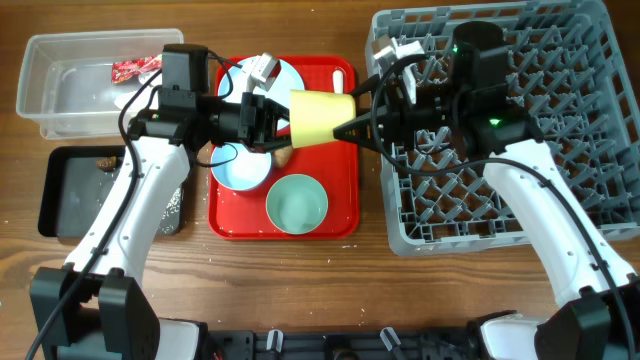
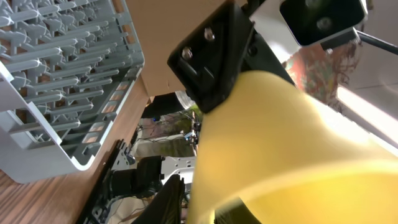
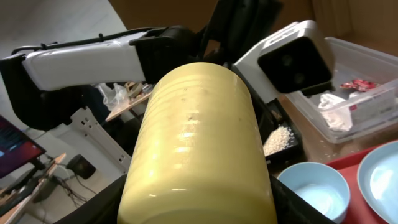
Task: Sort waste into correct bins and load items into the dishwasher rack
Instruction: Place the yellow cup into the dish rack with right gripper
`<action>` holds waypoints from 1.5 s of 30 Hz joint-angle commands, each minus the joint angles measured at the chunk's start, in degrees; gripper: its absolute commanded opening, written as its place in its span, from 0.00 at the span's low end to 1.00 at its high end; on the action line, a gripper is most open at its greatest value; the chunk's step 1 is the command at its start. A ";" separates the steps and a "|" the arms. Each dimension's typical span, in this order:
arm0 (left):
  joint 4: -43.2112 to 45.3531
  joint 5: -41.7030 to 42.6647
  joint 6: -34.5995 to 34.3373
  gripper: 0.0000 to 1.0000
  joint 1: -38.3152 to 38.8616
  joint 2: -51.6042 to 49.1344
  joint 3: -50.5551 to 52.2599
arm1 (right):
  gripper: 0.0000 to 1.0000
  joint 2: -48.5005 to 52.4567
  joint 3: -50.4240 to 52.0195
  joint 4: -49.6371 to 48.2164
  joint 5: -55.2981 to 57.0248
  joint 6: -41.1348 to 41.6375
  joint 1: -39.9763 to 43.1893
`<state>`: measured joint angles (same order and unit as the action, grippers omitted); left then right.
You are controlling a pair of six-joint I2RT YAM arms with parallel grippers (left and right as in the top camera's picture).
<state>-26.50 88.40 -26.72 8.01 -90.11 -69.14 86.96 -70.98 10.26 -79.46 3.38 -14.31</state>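
The small yellow cup [image 1: 320, 118] hangs on its side above the red serving tray, held between both arms. My left gripper [image 1: 272, 118] is shut on its wide rim end, with one finger inside the cup in the left wrist view [image 2: 205, 208]. My right gripper [image 1: 352, 125] is shut on the narrow end, a finger on each side of the cup wall [image 3: 199, 155]. The plate [image 1: 285, 78], a light-blue bowl, a green bowl, the white spoon [image 1: 340, 78] and a brown stick [image 1: 285, 155] lie on the tray. The grey rack [image 1: 560, 120] stands at the right.
The clear tub [image 1: 45, 95] at the far left holds the red wrapper [image 1: 135, 68] and white paper [image 3: 333, 102]. The black tray [image 1: 65, 200] in front of it holds rice [image 1: 172, 205] and a brown scrap [image 1: 105, 158]. The red serving tray [image 1: 340, 220] lies in the middle.
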 commanded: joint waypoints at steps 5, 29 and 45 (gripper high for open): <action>0.20 0.94 0.55 0.19 -0.26 0.76 -0.63 | 0.45 0.26 -0.90 4.66 -1.60 -1.16 6.69; -19.08 -77.66 0.98 0.29 -0.26 0.74 -0.50 | 0.45 -10.40 -10.93 72.22 76.11 15.10 12.76; -21.81 -79.54 0.98 0.33 -0.26 0.74 -0.50 | 0.60 -0.13 -1.05 69.72 75.14 16.31 10.71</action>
<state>-48.07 9.76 -26.24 8.01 -90.11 -69.47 86.19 -73.12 80.95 -4.43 18.85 -2.96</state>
